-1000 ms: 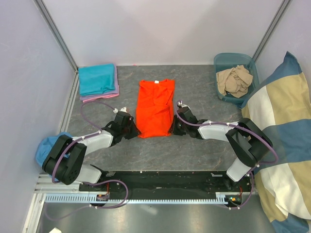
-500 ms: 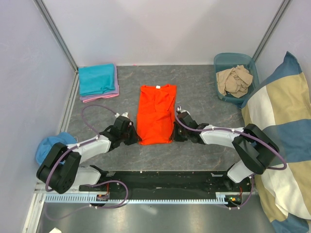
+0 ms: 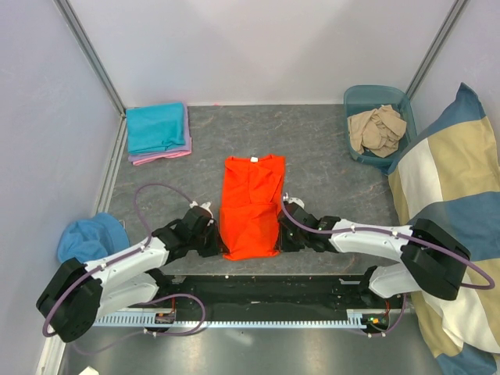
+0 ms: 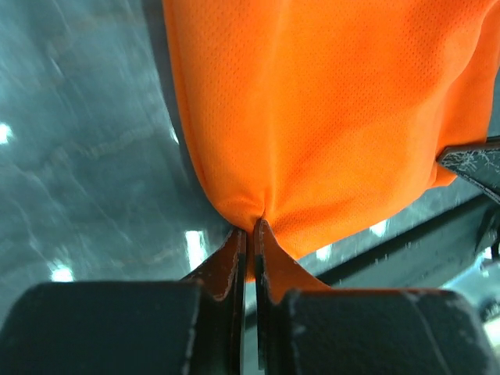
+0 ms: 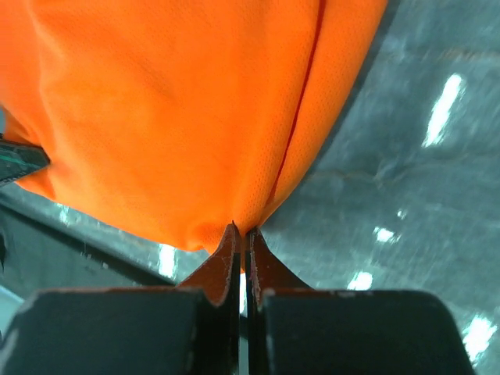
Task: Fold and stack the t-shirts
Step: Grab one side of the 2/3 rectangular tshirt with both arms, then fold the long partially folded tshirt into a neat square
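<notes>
The orange t-shirt (image 3: 251, 205) lies lengthwise in the middle of the grey table, folded narrow, its white neck label at the far end. My left gripper (image 3: 219, 244) is shut on its near left corner (image 4: 250, 215). My right gripper (image 3: 280, 241) is shut on its near right corner (image 5: 234, 223). Both hold the hem close to the table's near edge. A folded teal t-shirt (image 3: 156, 127) lies on a pink-lilac one (image 3: 160, 156) at the far left. A beige t-shirt (image 3: 376, 129) sits crumpled in the bin.
A teal plastic bin (image 3: 355, 101) stands at the far right. A big blue-and-beige cushion-like fabric (image 3: 457, 211) fills the right side. A blue cloth (image 3: 86, 237) lies at the left edge. The black base rail (image 3: 258, 293) runs just in front of the grippers.
Both grippers have pulled the orange t-shirt toward the near edge of the table, and the whole shirt has slid with them. Their grip has stayed shut.
</notes>
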You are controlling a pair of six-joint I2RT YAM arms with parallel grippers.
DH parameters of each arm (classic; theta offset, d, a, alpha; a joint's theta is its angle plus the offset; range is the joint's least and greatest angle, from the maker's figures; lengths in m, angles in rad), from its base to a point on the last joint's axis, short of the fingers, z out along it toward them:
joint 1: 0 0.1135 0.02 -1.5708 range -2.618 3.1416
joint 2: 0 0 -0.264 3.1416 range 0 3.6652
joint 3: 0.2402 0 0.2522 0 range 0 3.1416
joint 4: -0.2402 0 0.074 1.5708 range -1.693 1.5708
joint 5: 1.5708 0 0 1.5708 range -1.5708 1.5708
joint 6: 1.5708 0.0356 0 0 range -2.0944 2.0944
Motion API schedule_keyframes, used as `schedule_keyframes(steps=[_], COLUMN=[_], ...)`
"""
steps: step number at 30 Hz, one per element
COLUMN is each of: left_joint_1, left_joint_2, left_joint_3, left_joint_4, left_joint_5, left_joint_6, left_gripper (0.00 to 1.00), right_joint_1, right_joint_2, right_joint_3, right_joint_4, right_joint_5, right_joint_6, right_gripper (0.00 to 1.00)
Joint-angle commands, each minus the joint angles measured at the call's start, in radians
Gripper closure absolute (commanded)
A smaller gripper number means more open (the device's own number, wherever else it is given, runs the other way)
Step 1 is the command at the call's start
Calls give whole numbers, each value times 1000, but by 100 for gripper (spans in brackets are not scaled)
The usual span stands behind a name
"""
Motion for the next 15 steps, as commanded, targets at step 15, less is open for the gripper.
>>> schedule_keyframes(steps=[15], left_joint_1=[-70], left_joint_2=[-103], left_joint_3=[321], left_joint_4=[-281], left_joint_5=[-139], left_joint_6=[26], left_gripper=[98], right_joint_1=[106], right_joint_2=[-223], right_joint_3=[158], right_joint_4=[-198], right_joint_5=[230], right_joint_6=[120], right_gripper=[100])
